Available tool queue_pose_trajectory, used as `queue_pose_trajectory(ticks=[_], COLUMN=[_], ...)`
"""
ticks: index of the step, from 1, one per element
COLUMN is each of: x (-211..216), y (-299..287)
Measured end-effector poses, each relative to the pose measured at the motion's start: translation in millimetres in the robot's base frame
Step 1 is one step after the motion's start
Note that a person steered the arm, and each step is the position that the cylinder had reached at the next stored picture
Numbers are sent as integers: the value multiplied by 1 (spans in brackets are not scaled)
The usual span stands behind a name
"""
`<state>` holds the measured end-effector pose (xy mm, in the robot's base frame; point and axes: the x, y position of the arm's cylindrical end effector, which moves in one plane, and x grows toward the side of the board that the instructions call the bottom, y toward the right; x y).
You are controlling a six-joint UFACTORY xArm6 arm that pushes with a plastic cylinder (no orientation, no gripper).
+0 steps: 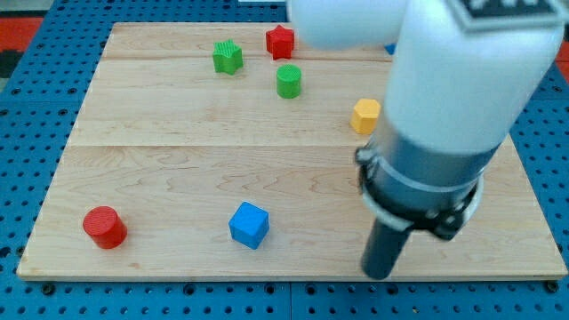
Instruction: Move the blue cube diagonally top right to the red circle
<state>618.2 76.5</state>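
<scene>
The blue cube (249,224) sits low on the board (178,169), a little left of centre and near the bottom edge, with bare wood all round it. The red circle (105,227), a short cylinder, stands at its 9 o'clock, well apart and nearly level with it, close to the bottom left corner. My tip (380,271) rests at about the cube's 4 o'clock, well apart from it and touching no block. There are no jaws to report: the arm ends in a plain rod.

Further out, at the cube's 12 to 1 o'clock, lie a green cylinder (289,81), a green star (228,58) and a red star (280,41) near the top edge. A yellow block (365,116), perhaps hexagonal, sits at 2 o'clock, just beside the arm's body. A scrap of blue (389,48) shows past the arm at the top; its shape is hidden.

I judge this to be the approach step, with the push not yet begun. The cube should end just up and right of the circle. So the next move calls for bringing the tip to the cube's lower right side, then pushing up and left and stopping up and right of the circle.
</scene>
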Motion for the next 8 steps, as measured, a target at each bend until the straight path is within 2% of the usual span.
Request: queue_pose_trajectory(ticks=[1, 2, 3, 4, 5, 6, 7, 8], x=[-1, -4, -32, -44, -34, -34, -52, -52], y=[-80, -128, -157, -127, -123, -89, -108, -107])
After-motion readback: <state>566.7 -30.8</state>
